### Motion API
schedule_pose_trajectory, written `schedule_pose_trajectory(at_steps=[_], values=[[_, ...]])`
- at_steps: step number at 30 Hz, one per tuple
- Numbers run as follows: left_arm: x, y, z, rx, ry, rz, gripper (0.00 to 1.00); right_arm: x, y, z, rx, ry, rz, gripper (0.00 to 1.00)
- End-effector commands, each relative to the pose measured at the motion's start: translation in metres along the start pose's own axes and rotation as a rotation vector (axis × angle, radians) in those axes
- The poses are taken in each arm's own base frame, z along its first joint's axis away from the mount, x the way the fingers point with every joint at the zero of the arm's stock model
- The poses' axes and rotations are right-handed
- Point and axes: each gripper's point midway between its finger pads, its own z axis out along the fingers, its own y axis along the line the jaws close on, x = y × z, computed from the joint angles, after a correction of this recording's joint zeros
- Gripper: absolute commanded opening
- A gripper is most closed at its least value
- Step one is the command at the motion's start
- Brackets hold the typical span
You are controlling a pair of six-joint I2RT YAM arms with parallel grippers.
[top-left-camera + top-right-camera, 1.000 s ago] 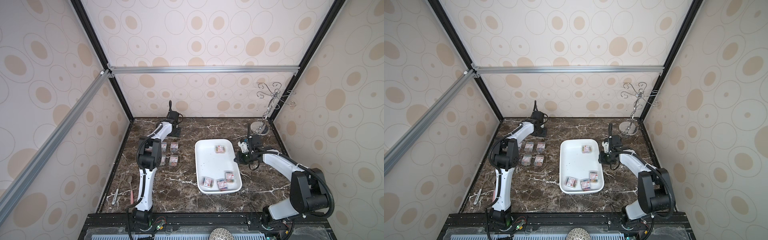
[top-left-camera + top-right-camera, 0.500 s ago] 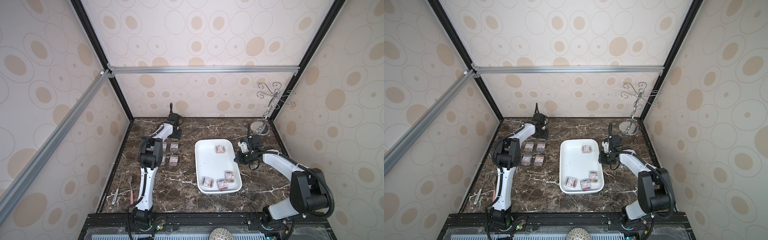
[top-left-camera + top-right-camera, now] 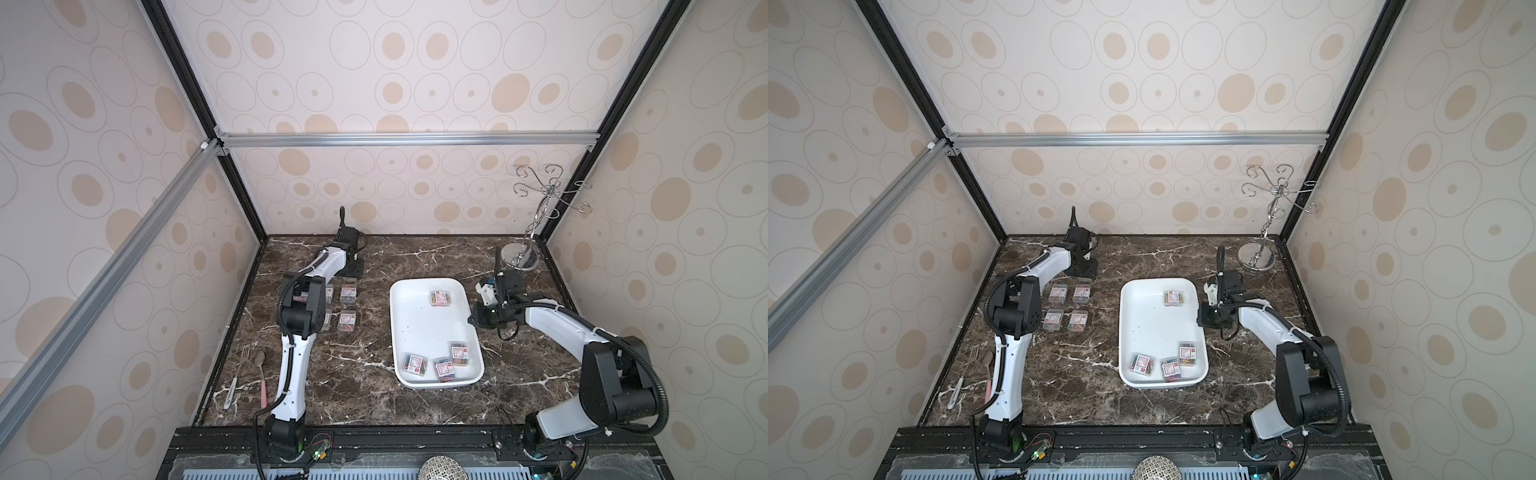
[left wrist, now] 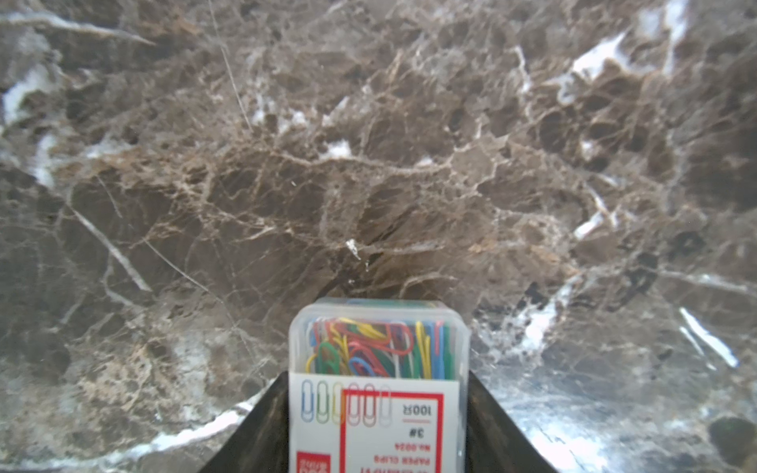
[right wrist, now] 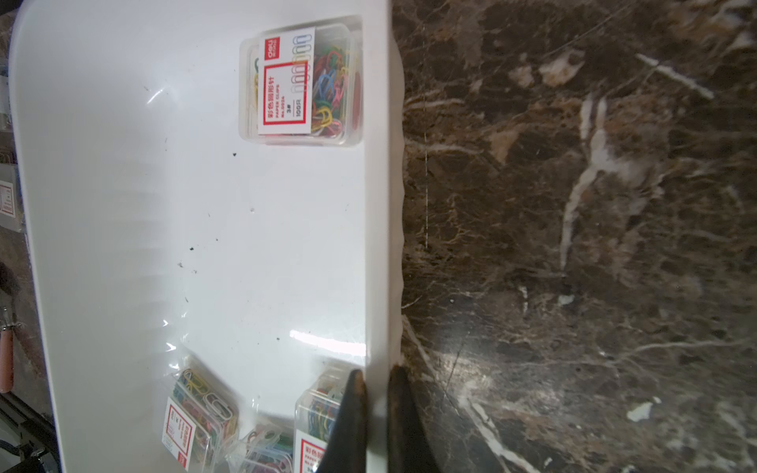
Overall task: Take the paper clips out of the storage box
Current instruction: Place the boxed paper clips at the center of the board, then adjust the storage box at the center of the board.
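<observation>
The storage box (image 3: 415, 328) (image 3: 1142, 328) is a white tray in the middle of the marble table. It holds several paper clips boxes: one at the far end (image 3: 441, 298) (image 5: 301, 84) and three at the near end (image 3: 444, 369) (image 3: 1170, 370). Several more stand in a block on the table to its left (image 3: 348, 293) (image 3: 1078, 321). My left gripper (image 3: 352, 270) (image 4: 379, 426) is low at the back left, its fingers against both sides of one clear box of clips (image 4: 379, 348). My right gripper (image 3: 473, 320) (image 5: 377, 393) is shut on the tray's right rim (image 5: 383, 245).
A chrome hook stand (image 3: 521, 257) rises in the back right corner. A fork (image 3: 243, 365) and a spoon (image 3: 261, 374) lie by the left front wall. My left arm's elbow (image 3: 301, 309) hangs over the block of boxes.
The left wrist has shifted only slightly at the back left. The right arm, the tray and the boxes in it have not moved.
</observation>
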Motion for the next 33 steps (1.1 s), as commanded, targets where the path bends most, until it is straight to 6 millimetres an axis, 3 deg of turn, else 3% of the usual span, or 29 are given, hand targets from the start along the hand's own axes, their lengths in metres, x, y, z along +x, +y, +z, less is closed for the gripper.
schedule_pose_trajectory(at_steps=[1, 15, 33], values=[[0.006, 0.005, 0.006, -0.01, 0.028, 0.005, 0.66, 0.009, -0.005, 0.008, 0.021, 0.044, -0.013, 0.07], [-0.052, 0.015, -0.044, -0.058, -0.105, -0.015, 0.77, 0.011, -0.004, 0.007, 0.014, 0.043, -0.018, 0.07], [-0.082, 0.013, -0.134, -0.039, -0.282, -0.056, 0.77, 0.011, 0.0, 0.0, -0.002, 0.012, -0.009, 0.08]])
